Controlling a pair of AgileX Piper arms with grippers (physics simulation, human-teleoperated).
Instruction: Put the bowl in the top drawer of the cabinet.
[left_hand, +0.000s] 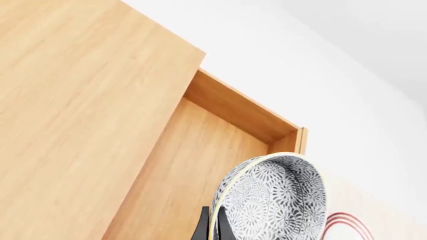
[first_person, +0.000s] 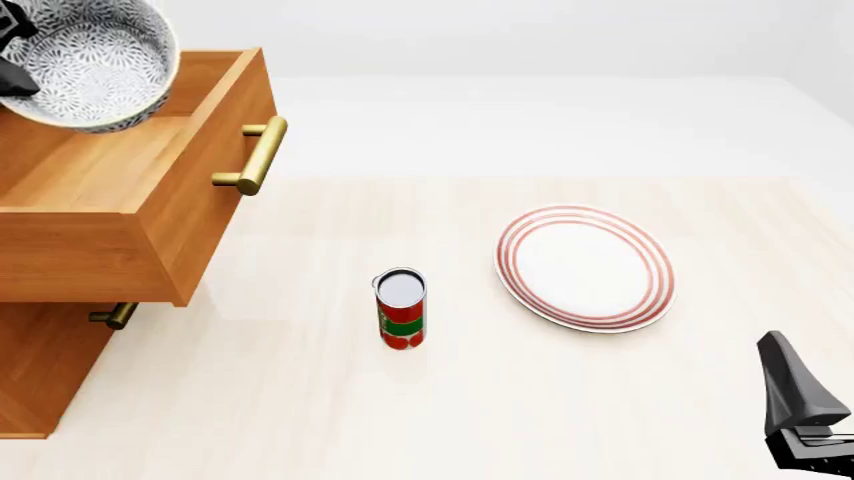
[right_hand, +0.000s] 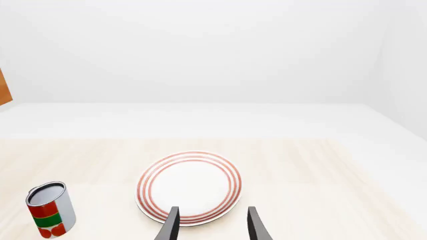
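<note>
Blue-flowered bowl (first_person: 87, 62) hangs tilted over the pulled-out top drawer (first_person: 127, 190), upper left, pinched by the left gripper (left_hand: 212, 227). The right gripper (right_hand: 211, 224), lower right, is spread and holds nothing.

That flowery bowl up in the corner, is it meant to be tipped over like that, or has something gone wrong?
The bowl is tilted steeply on edge, pinched at its rim by the left gripper above the open top drawer, not resting anywhere. Nothing looks spilled or damaged.

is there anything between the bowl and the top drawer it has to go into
Nothing visible. The left gripper holds the bowl by its rim above the pulled-out top drawer, whose inside looks bare. The can and plate sit off on the table.
</note>
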